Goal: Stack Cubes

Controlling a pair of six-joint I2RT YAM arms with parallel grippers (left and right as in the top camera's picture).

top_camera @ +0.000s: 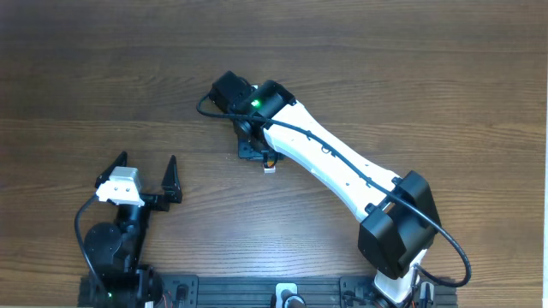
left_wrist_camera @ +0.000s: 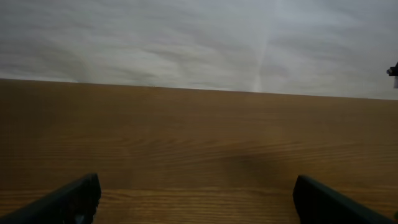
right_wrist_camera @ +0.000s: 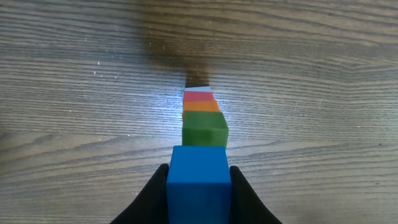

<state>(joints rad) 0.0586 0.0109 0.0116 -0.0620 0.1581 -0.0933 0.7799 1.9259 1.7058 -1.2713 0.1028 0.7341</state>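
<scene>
Blue cube (right_wrist_camera: 199, 190) clamped in right gripper (right_wrist_camera: 199, 171), squared above green-topped stack (right_wrist_camera: 204, 128) for clean placement; left gripper (top_camera: 145, 159) spread wide, parked at 8 o'clock, out of way.

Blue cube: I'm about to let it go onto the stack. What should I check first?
1. Grip of right hand on blue cube: ok.
2. Alignment of blue cube over green cube: ok, roughly.
3. Contact, blue cube resting on green cube: cannot tell.
4. Straightness of stack, green cube on orange cube on red cube: cannot tell; green cube looks slightly offset.
5. Clearance, left hand open and away from stack: ok.
</scene>
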